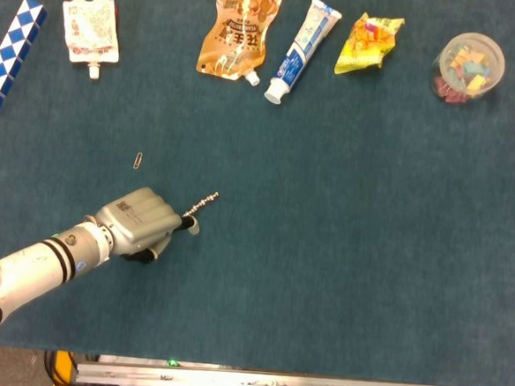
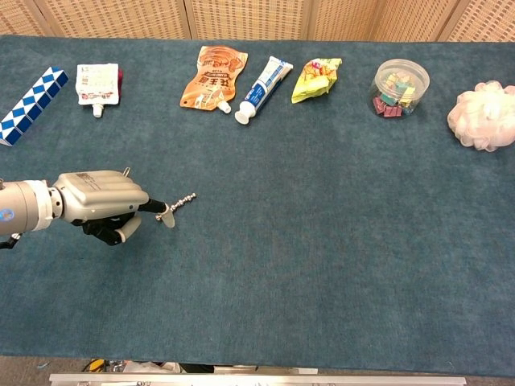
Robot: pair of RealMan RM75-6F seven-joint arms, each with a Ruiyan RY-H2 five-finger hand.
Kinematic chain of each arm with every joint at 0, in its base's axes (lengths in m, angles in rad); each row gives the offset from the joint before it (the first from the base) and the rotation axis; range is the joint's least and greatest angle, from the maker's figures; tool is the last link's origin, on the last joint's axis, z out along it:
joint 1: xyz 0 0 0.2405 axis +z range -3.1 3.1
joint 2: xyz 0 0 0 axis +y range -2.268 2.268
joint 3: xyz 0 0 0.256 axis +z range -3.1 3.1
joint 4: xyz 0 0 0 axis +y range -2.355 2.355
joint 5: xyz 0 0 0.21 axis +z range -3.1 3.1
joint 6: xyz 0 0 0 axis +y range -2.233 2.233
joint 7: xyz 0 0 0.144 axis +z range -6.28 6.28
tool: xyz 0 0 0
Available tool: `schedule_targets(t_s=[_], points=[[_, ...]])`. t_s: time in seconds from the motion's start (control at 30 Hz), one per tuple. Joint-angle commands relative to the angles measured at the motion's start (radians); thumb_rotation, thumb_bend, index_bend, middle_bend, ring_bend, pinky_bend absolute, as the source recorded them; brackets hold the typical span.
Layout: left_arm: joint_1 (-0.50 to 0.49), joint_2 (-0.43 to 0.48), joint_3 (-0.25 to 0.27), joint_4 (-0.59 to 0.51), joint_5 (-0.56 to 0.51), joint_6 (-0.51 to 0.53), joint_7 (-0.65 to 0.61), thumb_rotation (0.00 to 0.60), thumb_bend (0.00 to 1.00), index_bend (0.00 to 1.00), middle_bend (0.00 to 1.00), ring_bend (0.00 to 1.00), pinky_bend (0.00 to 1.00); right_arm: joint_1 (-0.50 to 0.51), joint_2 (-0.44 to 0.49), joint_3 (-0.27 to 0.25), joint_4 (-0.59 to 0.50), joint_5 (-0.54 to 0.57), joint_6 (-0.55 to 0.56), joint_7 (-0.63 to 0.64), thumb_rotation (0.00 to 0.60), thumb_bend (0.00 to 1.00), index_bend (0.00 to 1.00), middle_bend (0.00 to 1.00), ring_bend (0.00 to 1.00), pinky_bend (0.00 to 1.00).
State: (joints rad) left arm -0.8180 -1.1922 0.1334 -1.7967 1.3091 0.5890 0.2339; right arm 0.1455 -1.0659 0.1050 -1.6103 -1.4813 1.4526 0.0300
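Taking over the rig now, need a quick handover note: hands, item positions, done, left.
Left hand: fingers curled, one fingertip over one end of the small metal chain; the rest of it sticks out toward the far right.
Right hand: not in view.
A paperclip lies loose on the blue table cloth, just beyond the hand. The orange pouch, toothpaste tube and the others sit in a row at the far edge, untouched.
Done: hand is at the chain end.
Left: chain is not yet picked up; it is still on the cloth.
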Motion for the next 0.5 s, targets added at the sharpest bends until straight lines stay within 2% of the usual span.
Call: schedule_targets(t_s=[0.03, 0.5], points=[[0.001, -0.012, 0.005, 0.017, -0.010, -0.001, 0.013, 0.600, 0.81, 0.22, 1.00, 1.00, 0.94, -0.002, 0.001, -0.001, 0.000, -0.001, 0.002, 0.002, 0.600, 0.29, 0.40, 0.40, 0.32, 0.30], [0.010, -0.004, 0.011, 0.057, -0.078, 0.018, 0.044, 0.600, 0.81, 0.22, 1.00, 1.00, 0.94, -0.011, 0.005, -0.005, -0.012, -0.008, 0.015, -0.006, 0.600, 0.29, 0.40, 0.40, 0.32, 0.30]])
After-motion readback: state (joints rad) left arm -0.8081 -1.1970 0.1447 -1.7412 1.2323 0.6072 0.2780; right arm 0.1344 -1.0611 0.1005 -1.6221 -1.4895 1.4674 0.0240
